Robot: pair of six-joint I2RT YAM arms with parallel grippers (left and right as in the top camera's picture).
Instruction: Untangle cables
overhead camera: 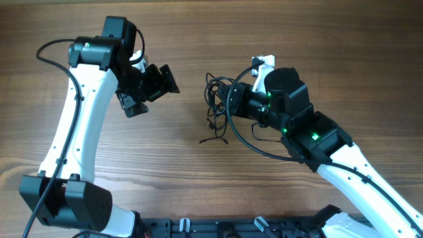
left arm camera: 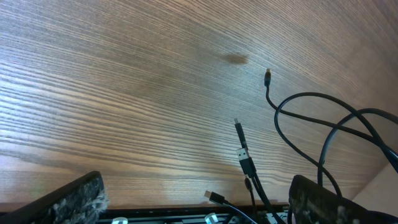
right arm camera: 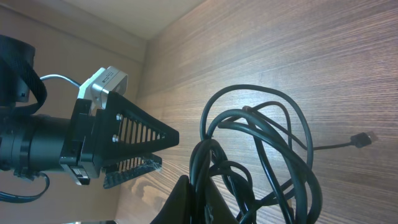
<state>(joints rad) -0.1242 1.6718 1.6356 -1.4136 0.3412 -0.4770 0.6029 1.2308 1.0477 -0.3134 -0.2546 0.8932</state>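
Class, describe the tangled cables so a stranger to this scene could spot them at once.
Start at the wooden table, then look mid-table, at the right gripper. The cables bunch there: thin black looping cords, far thinner than the arms' own wiring.

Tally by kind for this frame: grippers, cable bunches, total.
Grippers: 2, left gripper and right gripper
Cable bunch: 1, single cords too tangled to count
Total: 3
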